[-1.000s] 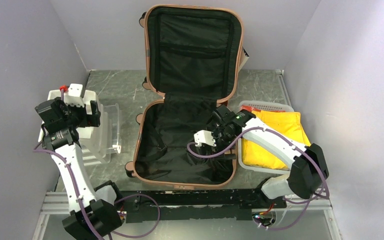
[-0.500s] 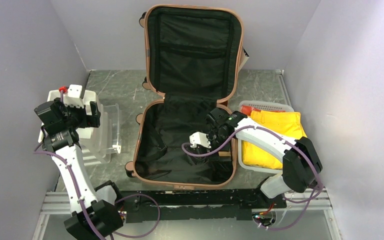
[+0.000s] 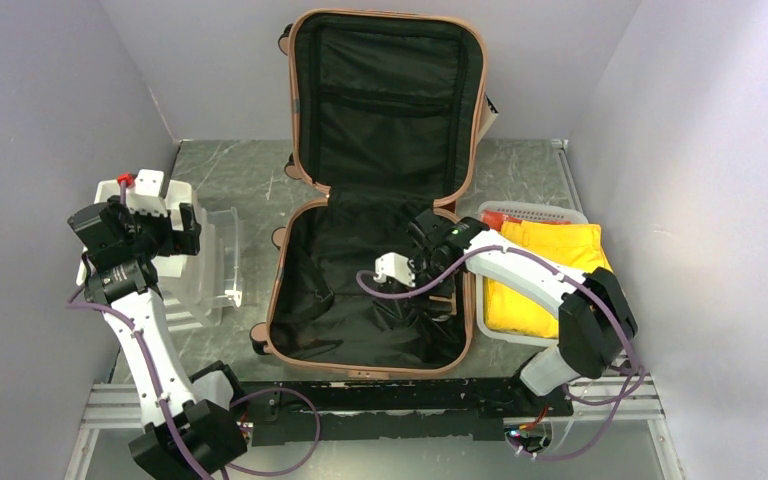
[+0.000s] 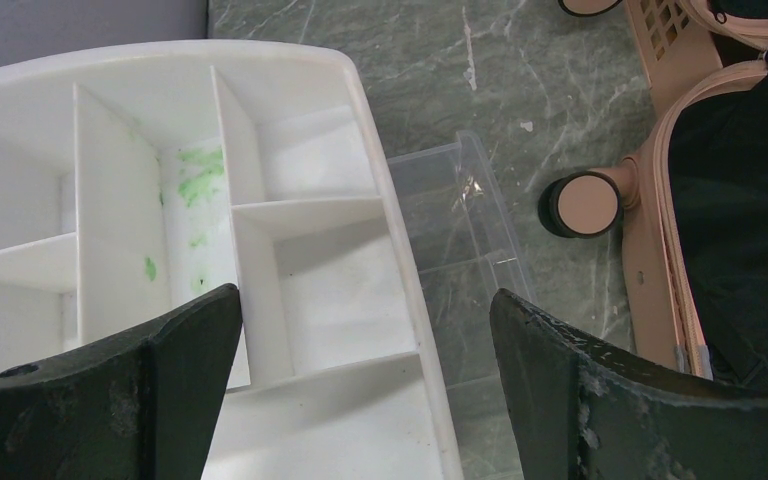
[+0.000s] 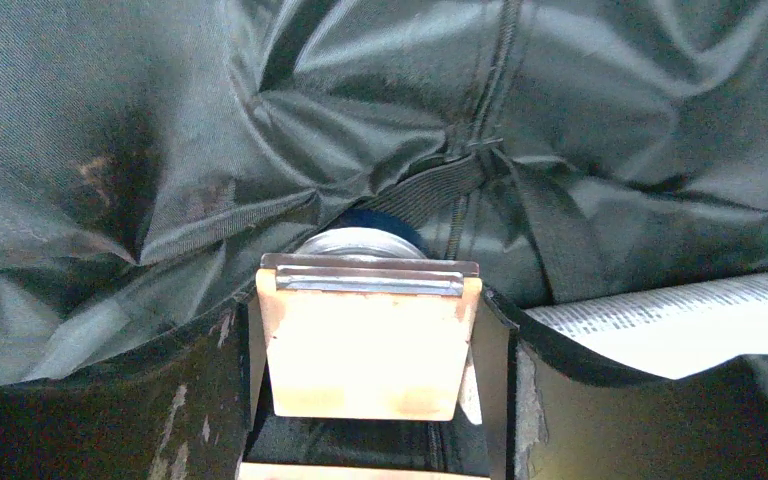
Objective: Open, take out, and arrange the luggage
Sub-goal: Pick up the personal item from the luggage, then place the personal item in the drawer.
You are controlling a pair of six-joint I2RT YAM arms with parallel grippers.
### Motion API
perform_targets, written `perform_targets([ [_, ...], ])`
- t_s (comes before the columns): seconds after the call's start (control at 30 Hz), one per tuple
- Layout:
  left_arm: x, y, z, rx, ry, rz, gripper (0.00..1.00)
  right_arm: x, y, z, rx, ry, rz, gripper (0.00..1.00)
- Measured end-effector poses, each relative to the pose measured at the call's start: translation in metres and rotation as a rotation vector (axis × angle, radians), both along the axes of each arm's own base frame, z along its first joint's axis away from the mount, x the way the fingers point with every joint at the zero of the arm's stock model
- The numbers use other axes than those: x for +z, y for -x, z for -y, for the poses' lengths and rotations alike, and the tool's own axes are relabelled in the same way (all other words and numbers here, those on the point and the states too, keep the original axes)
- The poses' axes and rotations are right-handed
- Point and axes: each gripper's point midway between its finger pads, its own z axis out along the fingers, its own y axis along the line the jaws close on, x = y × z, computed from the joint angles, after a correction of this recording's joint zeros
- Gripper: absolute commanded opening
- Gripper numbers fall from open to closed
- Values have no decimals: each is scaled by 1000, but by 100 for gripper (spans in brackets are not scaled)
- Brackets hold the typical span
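Note:
The salmon-pink luggage (image 3: 385, 100) lies open mid-table, its lid propped against the back wall and the black lining (image 5: 260, 120) showing. My right gripper (image 3: 423, 295) reaches down into the lower half. In the right wrist view its fingers (image 5: 370, 300) press on both sides of an orange-tan object (image 5: 365, 350) with a metal top edge. A silvery round thing (image 5: 360, 238) peeks out behind it. My left gripper (image 3: 185, 228) hovers open and empty over a white divided tray (image 4: 290, 190), left of the luggage shell (image 4: 660, 250) and its wheel (image 4: 580, 203).
A clear plastic box (image 3: 222, 250) stands between the white tray (image 3: 175, 195) and the luggage. A white basket (image 3: 530, 210) holding yellow fabric (image 3: 550, 265) sits right of the luggage. A printed white sheet (image 5: 680, 320) lies by the right finger. Walls close in on three sides.
My right arm has moved left and lower into the luggage, and its jaws have closed in around the orange-tan object. The left arm has stayed still.

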Motion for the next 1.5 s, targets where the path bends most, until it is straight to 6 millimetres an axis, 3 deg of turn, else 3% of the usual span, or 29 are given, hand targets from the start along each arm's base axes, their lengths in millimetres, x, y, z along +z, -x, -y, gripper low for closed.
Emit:
perform_targets([
  [0.17,1,1,1,-6,5,6,96,33,-9,-25,5,-53,45,40],
  [0.3,2,3,3,-21,9,25,96,86,-21,-82,74,-178,144,37],
  [0.4,3,3,7,-39,21,33,96,131,-34,-143,105,-330,213,36],
  [0.53,13,-2,13,-91,70,-9,96,168,-54,-215,104,-537,232,35],
  [0.63,41,-15,12,-138,83,-7,96,175,-67,-262,89,-676,192,34],
  [0.8,74,-19,12,-160,77,-2,96,164,-70,-318,44,-845,64,31],
  [1.03,70,-7,19,-157,107,-55,97,169,-70,-394,-18,-1050,-177,30],
  [1.1,67,-4,20,-154,117,-74,97,170,-65,-410,-11,-1091,-230,30],
  [1.5,71,16,31,-155,98,-81,96,149,-21,-451,98,-1146,-381,30],
])
